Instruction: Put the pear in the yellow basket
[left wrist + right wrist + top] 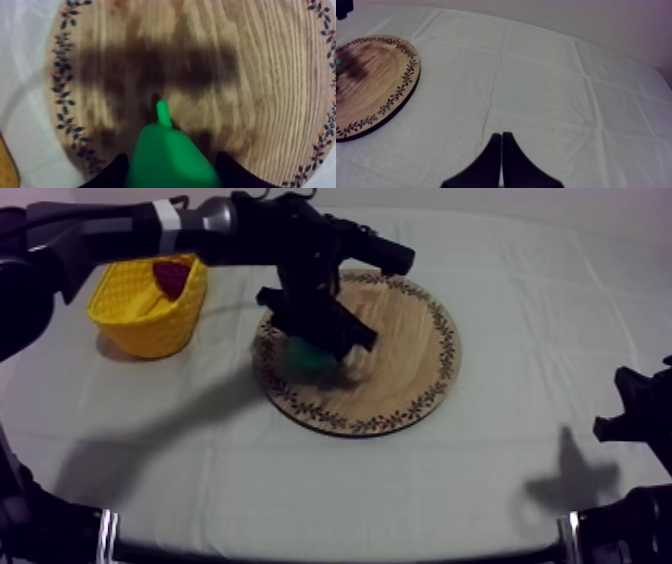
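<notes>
The left gripper [318, 328] is down over the wooden board [420, 378], and its two black fingers are closed round the green pear [315, 356]. So the grab looks done. The pear is over the board, on the side that faces the yellow basket [140, 323]. I cannot tell if it sits on the wood or hangs a little above it. What is left, I think, is the bigger part: lift the pear up, carry it across to the basket, and let it go inside. The basket stands near the board, so the trip looks short.

A small red fruit [172, 276] lies in the basket (the pear will have to share the room).

The top view shows the basket and both arms at once, but the left arm covers most of the pear. The left wrist view shows the pear [167, 150] up close, with its stem pointing out over the wood and a black finger on each side. The right wrist view shows the right gripper [501, 160] over the bare cloth [561, 90], well apart from the board. Its fingers are pressed together with nothing in them.
</notes>
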Available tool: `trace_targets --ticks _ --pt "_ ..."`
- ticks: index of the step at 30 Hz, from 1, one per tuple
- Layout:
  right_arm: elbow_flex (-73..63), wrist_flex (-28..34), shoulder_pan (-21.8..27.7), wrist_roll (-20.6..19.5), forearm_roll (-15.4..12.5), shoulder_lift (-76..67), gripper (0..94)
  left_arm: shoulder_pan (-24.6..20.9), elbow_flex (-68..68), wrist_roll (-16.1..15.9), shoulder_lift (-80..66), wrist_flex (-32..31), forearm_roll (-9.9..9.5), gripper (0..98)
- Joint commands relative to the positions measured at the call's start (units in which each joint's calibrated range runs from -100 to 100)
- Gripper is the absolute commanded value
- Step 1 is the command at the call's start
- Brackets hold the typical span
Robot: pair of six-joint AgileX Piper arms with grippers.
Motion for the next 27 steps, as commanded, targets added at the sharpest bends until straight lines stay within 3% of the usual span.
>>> trace_targets --ticks 1,16,21,27 --pt "0.1 0.0 0.0 0.0 0.0 0.0 0.5 -0.3 1.2 -0.2 -3.7 1.1 0.03 43.4" --pt "0.1 0.0 0.0 0.0 0.0 0.0 0.5 -7.6 22.4 -7.4 -34.9 5.8 -0.23 44.5" --pt "0.1 0.0 0.0 0.0 0.0 0.0 0.5 -11.8 24.2 -9.6 -42.2 7.5 -0.54 45.2" --pt "0.1 0.0 0.0 0.0 0.0 0.0 0.5 -17.1 22.0 -10.1 -43.4 4.8 -1.6 44.9"
